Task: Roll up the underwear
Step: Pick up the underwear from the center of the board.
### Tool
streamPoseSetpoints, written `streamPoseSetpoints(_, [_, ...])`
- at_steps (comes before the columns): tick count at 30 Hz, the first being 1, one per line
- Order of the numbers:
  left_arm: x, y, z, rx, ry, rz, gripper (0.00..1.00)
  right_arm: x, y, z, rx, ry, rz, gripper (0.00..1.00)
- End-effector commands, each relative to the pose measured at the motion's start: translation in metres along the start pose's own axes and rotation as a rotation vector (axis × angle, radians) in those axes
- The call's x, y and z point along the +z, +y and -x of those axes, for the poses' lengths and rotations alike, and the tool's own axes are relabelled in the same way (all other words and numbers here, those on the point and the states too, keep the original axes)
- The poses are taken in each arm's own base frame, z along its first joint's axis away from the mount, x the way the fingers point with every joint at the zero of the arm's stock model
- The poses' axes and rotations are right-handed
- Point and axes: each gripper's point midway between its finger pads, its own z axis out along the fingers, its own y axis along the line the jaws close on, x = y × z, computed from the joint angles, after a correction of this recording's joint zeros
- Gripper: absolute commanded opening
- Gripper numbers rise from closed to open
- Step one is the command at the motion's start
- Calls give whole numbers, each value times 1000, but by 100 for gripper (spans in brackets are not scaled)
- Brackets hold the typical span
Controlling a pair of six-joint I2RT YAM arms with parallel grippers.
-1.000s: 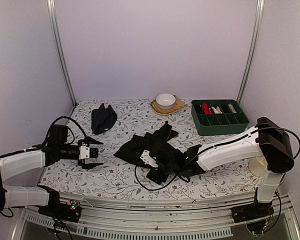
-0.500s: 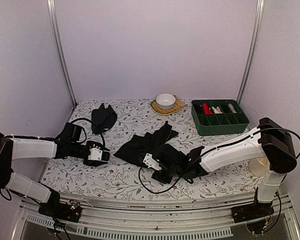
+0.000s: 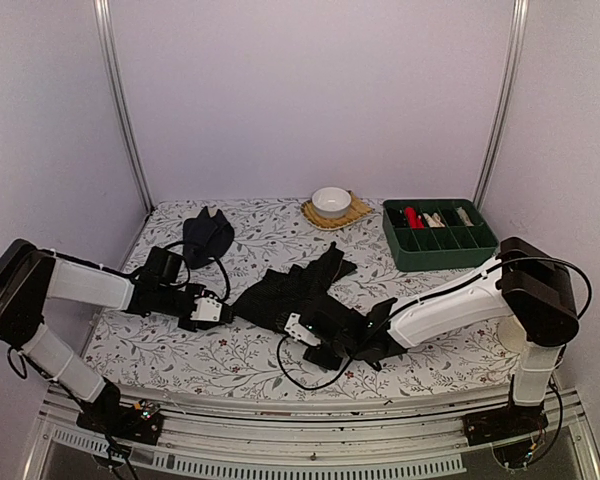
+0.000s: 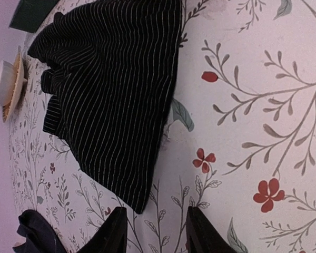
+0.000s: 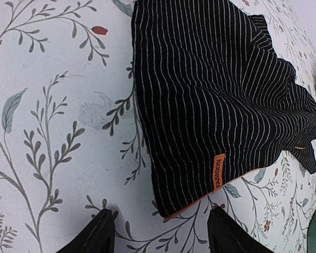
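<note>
The black pinstriped underwear (image 3: pixel 292 285) lies crumpled at the table's middle. My left gripper (image 3: pixel 216 310) rests low at its left corner. In the left wrist view the underwear (image 4: pixel 110 95) ends in a corner just ahead of my open left gripper (image 4: pixel 155 233), nearer the left finger (image 4: pixel 115 232), with nothing between the fingers. My right gripper (image 3: pixel 298 328) is at the near edge. In the right wrist view the underwear (image 5: pixel 216 95) shows an orange tag (image 5: pixel 218 171), and its hem corner lies just ahead of my open right gripper (image 5: pixel 160 234). A second black underwear (image 3: pixel 206 236) lies at the back left.
A white bowl (image 3: pixel 331 200) sits on a woven mat at the back centre. A green compartment tray (image 3: pixel 439 238) with small items stands at the back right. A black cable loops on the floral cloth beside my right gripper. White walls enclose the table.
My left arm has swung right, up to the underwear's left corner. My right gripper has shifted slightly along the near edge. Both pairs of jaws have narrowed.
</note>
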Motion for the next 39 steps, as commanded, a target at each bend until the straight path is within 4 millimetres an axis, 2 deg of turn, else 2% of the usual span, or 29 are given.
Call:
streamPoseSetpoints(1, [11, 14, -2, 14, 27, 20, 38, 5, -6, 0, -1, 12, -32, 62])
streamPoseSetpoints(11, [32, 11, -15, 29, 77, 17, 35, 9, -19, 0, 19, 10, -67, 59])
streamPoseSetpoints(16, [41, 7, -19, 32, 98, -2, 27, 9, -20, 2, 13, 1, -65, 56])
streamPoseSetpoints(20, [43, -2, -19, 46, 99, -34, 18, 6, -18, 6, 9, -25, -50, 49])
streamPoseSetpoints(22, [42, -3, -16, 45, 87, -36, 4, 5, -18, 9, 4, -37, -48, 43])
streamPoseSetpoints(23, [41, -2, -14, 39, 80, -32, 0, 5, -18, 10, 0, -41, -49, 39])
streamPoseSetpoints(28, [39, -1, -7, 14, 48, -43, 0, 5, -19, 12, -6, -45, -56, 24])
streamPoseSetpoints(31, [38, 0, -5, 4, 40, -43, 0, 4, -18, 13, -6, -54, -46, 25])
streamPoseSetpoints(34, [36, 3, -3, -3, 32, -35, 0, 2, -18, 15, -13, -66, -42, 45])
streamPoseSetpoints(35, [35, 4, -1, -5, 23, -35, 0, 2, -16, 15, -20, -68, -42, 49])
streamPoseSetpoints(39, [32, 7, 6, -12, 2, -35, 0, 5, -9, 13, -53, -63, -39, 53])
